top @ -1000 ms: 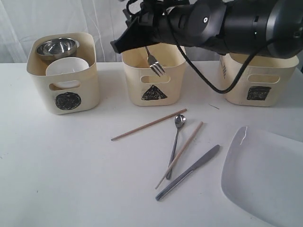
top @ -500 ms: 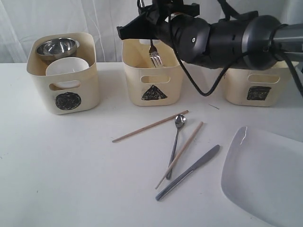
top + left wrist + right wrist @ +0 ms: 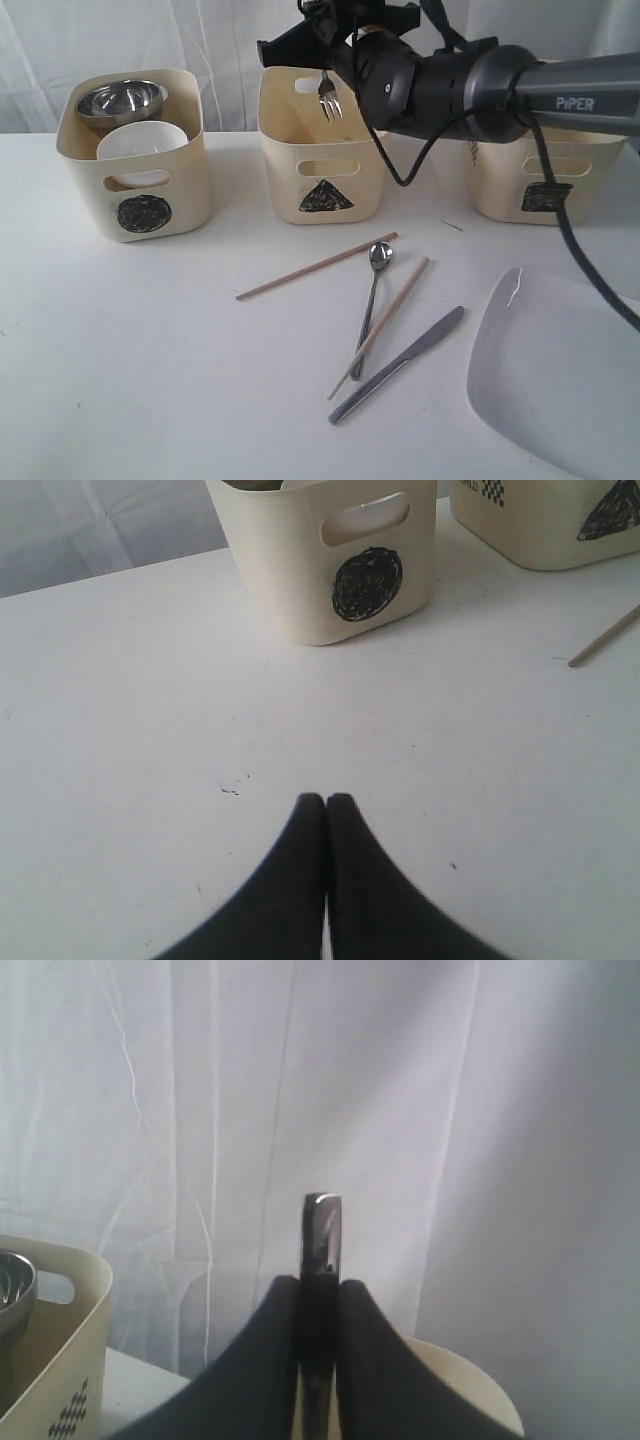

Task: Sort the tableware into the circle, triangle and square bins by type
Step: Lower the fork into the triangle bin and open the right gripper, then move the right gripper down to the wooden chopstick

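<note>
Circle bin (image 3: pixel 165 170), upper left, holds the steel bowl (image 3: pixel 120 100) and the small white bowl (image 3: pixel 145 140). Square bin (image 3: pixel 505 190), upper right: contents hidden by the arm. Right gripper (image 3: pixel 320 1288) is clamped on the fork (image 3: pixel 328 96), tines down, at the opening of the triangle bin (image 3: pixel 285 150), upper centre. 1 second ago the fork hung lower, in front of the bin's front wall. Left gripper (image 3: pixel 326 805) is pressed closed and empty.

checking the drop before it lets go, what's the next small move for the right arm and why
Probably lower a touch and open the right claw so the fork falls into the triangle bin. The claw grips the fork by its handle, tines hanging down, and the fork appears to sit over that bin's opening, so little is left but the release.
</note>
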Robot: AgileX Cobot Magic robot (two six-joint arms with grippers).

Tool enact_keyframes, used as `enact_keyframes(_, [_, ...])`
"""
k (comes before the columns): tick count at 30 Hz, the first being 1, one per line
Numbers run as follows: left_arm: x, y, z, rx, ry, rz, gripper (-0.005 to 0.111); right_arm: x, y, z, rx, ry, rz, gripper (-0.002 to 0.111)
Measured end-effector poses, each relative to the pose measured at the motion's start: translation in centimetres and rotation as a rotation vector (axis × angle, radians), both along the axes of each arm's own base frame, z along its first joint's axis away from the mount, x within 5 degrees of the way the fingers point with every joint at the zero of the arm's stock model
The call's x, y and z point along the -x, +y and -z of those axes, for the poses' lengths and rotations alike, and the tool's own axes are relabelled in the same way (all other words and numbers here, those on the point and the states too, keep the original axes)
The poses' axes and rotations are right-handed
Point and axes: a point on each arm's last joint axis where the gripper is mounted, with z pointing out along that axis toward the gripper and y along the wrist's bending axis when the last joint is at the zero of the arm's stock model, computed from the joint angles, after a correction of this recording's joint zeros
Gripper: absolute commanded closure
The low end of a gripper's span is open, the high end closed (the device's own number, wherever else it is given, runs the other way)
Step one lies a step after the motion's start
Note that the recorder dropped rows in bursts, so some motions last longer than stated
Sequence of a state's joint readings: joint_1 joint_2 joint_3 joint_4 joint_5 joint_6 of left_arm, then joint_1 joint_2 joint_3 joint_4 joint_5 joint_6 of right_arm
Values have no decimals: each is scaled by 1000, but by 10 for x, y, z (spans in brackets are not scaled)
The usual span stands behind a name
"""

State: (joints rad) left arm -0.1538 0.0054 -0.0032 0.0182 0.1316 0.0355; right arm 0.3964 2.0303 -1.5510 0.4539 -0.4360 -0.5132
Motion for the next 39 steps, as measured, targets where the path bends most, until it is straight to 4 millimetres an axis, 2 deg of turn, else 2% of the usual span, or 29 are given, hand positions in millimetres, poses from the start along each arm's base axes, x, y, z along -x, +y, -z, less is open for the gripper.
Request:
enact_keyframes(2, [0,0,0,0,0,0,107,-6,3,3,1,5,-5,108])
enact_keyframes(5, [0,0,0,0,0,0,107,-11,5,13,7,25,-8,101])
enact_keyframes(8, [0,0,0,0,0,0,107,-13,6,21,15,51,-15,87])
enact_keyframes(12, [0,0,0,0,0,0,107,-14,5,21,13,52,-13,73])
enact_keyframes(19, [0,0,0,0,0,0,107,-11,6,18,21,95,-37,72])
enact_keyframes(24, [0,0,0,0,0,0,107,9,0,7,77,139,-69,72])
enact_keyframes(29, [0,0,0,0,0,0,107,48,-11,-1,161,232,-125,72])
enact_keyframes(33, [0,0,0,0,0,0,107,75,-14,10,203,405,-211,72])
enact_keyframes(39, [0,0,0,0,0,0,107,95,-12,40,124,732,-277,72])
